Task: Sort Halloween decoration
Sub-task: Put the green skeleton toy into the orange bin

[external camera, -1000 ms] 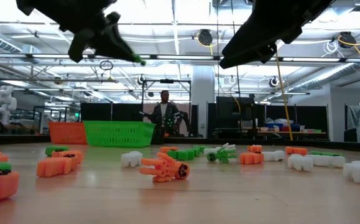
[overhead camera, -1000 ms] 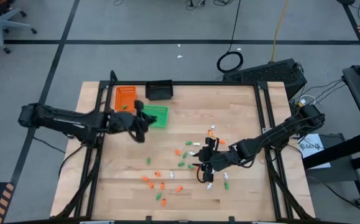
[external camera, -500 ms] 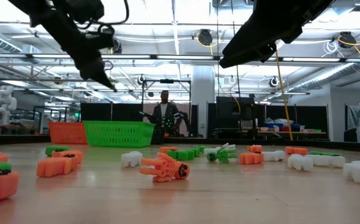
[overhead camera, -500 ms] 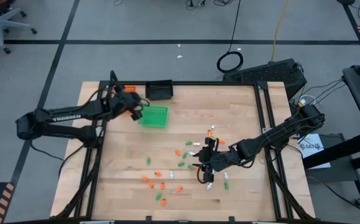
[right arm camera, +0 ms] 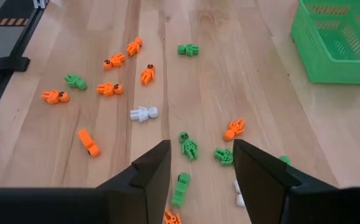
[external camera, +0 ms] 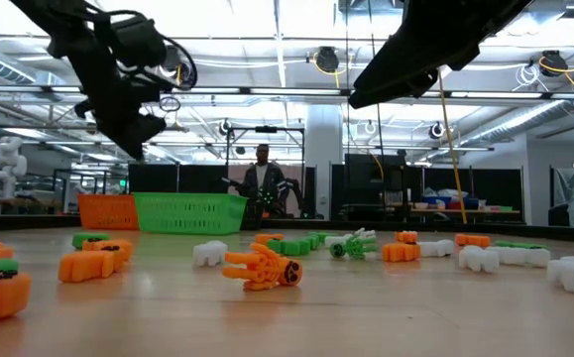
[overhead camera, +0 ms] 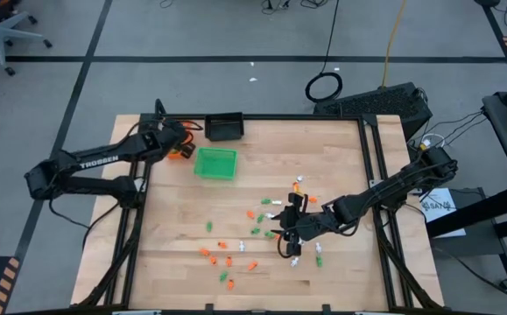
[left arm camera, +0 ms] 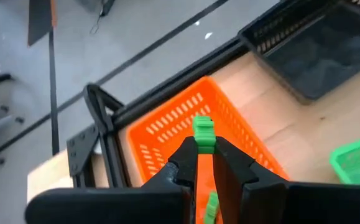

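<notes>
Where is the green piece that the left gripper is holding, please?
The green piece sits pinched in the left gripper, above the orange tray at the table's far left corner.

Your left gripper [left arm camera: 203, 163] hangs over the orange slotted plastic tray [left arm camera: 167, 121], fingers pinched on a small green plastic piece [left arm camera: 204, 132]; nothing stands between it and the tray floor. Just beside lie the black mesh tray [overhead camera: 224, 128] and the green slotted basket [overhead camera: 215, 163], whose walls block a low sideways pass. Your right gripper [right arm camera: 195, 165] hovers spread above the scattered orange, green and white plastic figures [overhead camera: 262, 229]. The bare wooden tabletop [overhead camera: 341, 157] beyond that scatter offers you open passage.
</notes>
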Controlling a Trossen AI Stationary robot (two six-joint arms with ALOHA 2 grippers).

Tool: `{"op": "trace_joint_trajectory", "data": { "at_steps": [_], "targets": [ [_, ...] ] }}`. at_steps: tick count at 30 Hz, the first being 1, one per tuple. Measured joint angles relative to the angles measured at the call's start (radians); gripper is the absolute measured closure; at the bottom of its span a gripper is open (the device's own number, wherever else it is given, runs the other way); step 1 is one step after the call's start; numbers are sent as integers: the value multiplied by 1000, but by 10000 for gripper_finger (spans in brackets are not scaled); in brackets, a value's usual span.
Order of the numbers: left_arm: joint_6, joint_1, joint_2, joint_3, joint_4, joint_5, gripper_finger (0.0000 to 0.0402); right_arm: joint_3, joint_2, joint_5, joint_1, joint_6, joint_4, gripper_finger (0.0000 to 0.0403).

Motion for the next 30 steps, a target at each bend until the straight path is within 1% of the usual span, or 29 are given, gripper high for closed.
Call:
{"op": "trace_joint_trajectory", "data": {
  "at_steps": [3,15,18,20,24,30],
  "targets": [
    [-22,6,50,0,-10,0,370,0,0,0,0,-3,0,243],
    [-25,7,241,0,3,-30,370,0,0,0,0,-22,12,243],
    [-27,7,276,0,14,-59,370,0,0,0,0,-22,13,243],
    [-27,7,292,0,27,-83,370,0,0,0,0,-22,15,243],
    [-26,3,295,0,61,-84,370,0,0,0,0,-22,15,243],
    [-18,-11,295,0,57,-83,369,0,0,0,0,-23,15,243]
  ]
}}
